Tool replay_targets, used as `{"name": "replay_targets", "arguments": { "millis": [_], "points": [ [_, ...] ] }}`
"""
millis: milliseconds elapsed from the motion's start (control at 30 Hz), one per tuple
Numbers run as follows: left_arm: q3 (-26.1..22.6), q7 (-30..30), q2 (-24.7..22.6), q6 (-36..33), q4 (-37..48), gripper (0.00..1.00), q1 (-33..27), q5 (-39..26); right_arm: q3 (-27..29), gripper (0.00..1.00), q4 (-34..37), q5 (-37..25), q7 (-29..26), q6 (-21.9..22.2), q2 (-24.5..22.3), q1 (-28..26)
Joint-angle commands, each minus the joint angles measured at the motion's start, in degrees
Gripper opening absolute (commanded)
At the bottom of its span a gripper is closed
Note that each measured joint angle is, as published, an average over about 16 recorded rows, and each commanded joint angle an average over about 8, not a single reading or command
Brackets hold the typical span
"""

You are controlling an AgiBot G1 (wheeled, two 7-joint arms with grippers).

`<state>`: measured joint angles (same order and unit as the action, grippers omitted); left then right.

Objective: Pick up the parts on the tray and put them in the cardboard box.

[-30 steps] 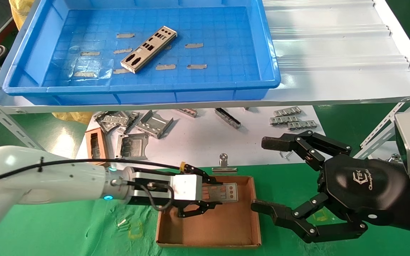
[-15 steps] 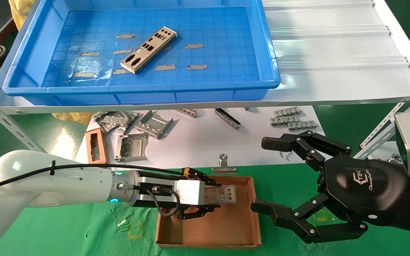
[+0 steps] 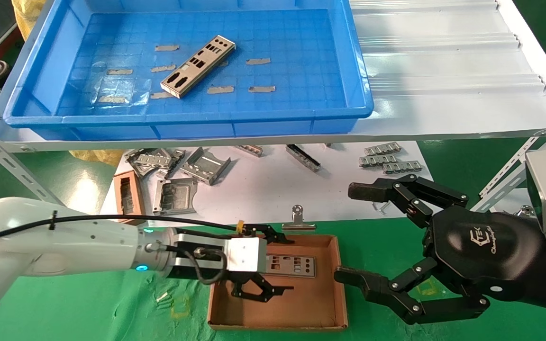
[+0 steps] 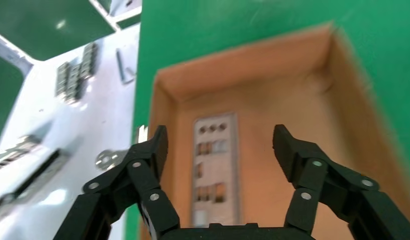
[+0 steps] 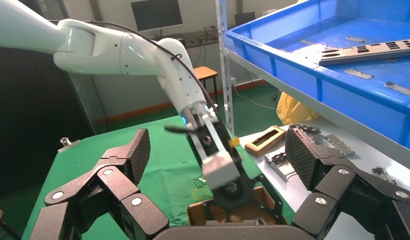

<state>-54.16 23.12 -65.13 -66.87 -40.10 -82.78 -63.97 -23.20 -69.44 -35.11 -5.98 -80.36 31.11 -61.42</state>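
Note:
One silver punched part point(image 3: 197, 66) lies slantwise on the floor of the blue tray point(image 3: 187, 117) on the upper shelf; it also shows in the right wrist view point(image 5: 368, 50). A second part point(image 3: 292, 265) lies flat in the cardboard box point(image 3: 301, 303) on the green mat. My left gripper point(image 3: 288, 264) hovers open just over that part, a finger on each side and neither touching it. The left wrist view shows the part point(image 4: 215, 165) on the box floor point(image 4: 273, 105) under the open left gripper point(image 4: 220, 137). My right gripper point(image 3: 349, 232) stands open beside the box's right wall, holding nothing.
Bent grey brackets point(image 3: 197, 166), a small brown block point(image 3: 128, 194), grey clips point(image 3: 389, 158) and a binder clip point(image 3: 297, 218) lie on the white board behind the box. Grey tape scraps point(image 3: 259, 60) dot the tray floor. The white shelf point(image 3: 443, 71) overhangs the board.
The left gripper has opened and let go of the part, which now lies flat on the box floor. The gripper has drawn back a little to the left. The right arm has not moved.

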Motion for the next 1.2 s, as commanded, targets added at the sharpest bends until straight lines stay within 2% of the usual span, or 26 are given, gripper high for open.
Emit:
{"name": "replay_targets", "arguments": {
  "millis": [33,200,367,700,1200],
  "points": [
    [0.33,-1.04,0.74,-2.07,-0.25,1.0,-0.05,1.33,0.0,1.0,0.0,0.0,0.0,0.0,0.0,0.0],
    [1.5,-6.9,2.27,-9.22,1.76,1.0,0.24,6.83,0.0,1.0,0.0,0.0,0.0,0.01,0.0,0.01],
    [2.02,-9.09,2.92,-12.51,3.51,1.0,0.47,9.41,0.0,1.0,0.01,0.01,0.0,0.02,-0.01,0.02],
    [2.72,-9.04,3.32,-11.77,2.1,1.0,0.93,8.96,0.0,1.0,0.01,0.01,0.0,0.01,-0.01,0.01],
    [11.32,-15.08,9.84,-13.59,-6.44,1.0,5.88,12.26,0.0,1.0,0.01,0.01,0.0,0.02,-0.01,0.02]
  ]
}}
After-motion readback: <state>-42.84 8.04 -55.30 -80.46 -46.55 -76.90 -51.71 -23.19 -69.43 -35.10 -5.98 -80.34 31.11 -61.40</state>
